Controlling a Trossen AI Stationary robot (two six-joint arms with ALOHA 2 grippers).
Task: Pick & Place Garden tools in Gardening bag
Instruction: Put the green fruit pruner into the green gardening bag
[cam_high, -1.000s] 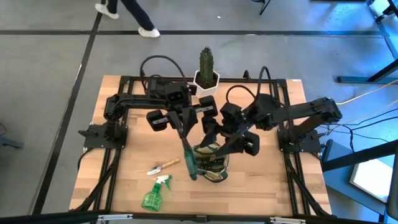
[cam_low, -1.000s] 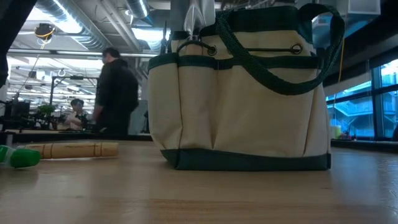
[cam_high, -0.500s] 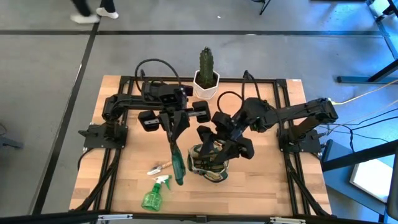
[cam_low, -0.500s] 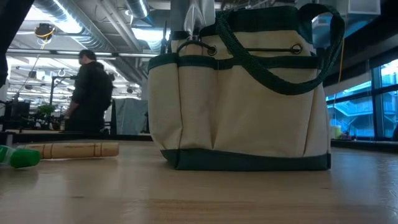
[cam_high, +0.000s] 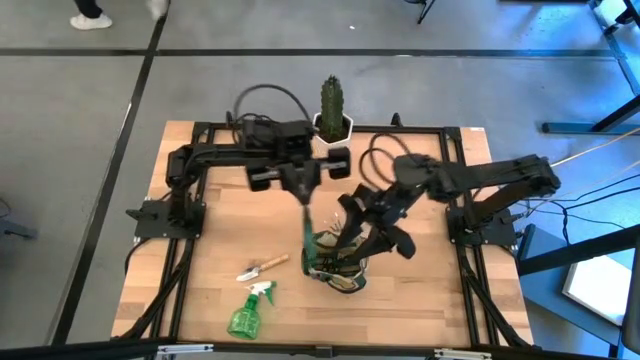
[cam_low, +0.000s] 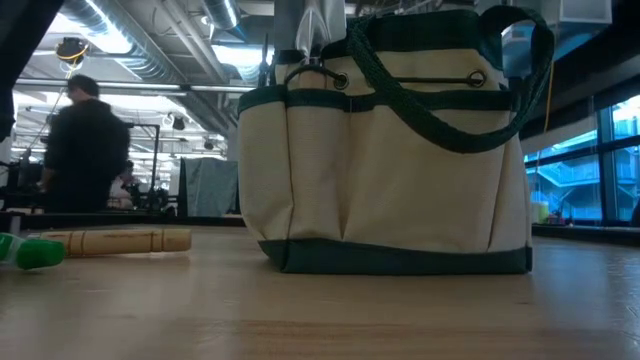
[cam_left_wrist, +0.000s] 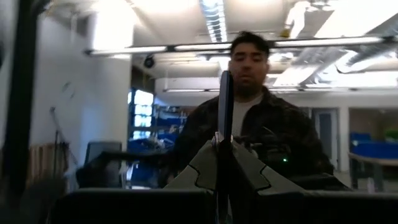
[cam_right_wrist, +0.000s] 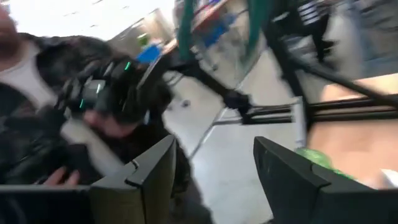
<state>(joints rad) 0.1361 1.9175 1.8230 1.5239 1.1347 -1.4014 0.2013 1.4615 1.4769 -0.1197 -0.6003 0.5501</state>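
Note:
The olive and tan gardening bag (cam_high: 340, 268) (cam_low: 385, 150) stands upright on its base near the table's middle, with a grey tool sticking out of its top (cam_low: 310, 20). My left gripper (cam_high: 303, 192) (cam_left_wrist: 225, 146) is above the table just beyond the bag, shut on a long dark-green tool (cam_high: 308, 240). My right gripper (cam_high: 362, 228) (cam_right_wrist: 214, 177) is open over the bag's far right side, with nothing between its fingers. A wooden-handled trowel (cam_high: 262, 268) (cam_low: 120, 240) and a green spray bottle (cam_high: 248, 312) (cam_low: 35, 252) lie on the table left of the bag. My left gripper pinches the dark-green tool near its far end (cam_left_wrist: 224, 134) between its two fingers. The thin tool is seen edge-on and runs on past the fingertips, along them, toward the table's near edge. It is lifted clear of the table, its free end (cam_high: 311, 270) above the bag's left rim.
A cactus in a white pot (cam_high: 332, 105) stands at the table's far edge, behind both arms. A person in a dark jacket (cam_left_wrist: 249, 118) stands beyond the table. Bare wood lies to the right of the bag (cam_high: 430, 290).
My left gripper has swung a little toward the table's left, then back toward the right, carrying the green tool. The tool's free end has come from left of the bag to above its left rim. My right gripper has turned and shifted toward the right over the bag.

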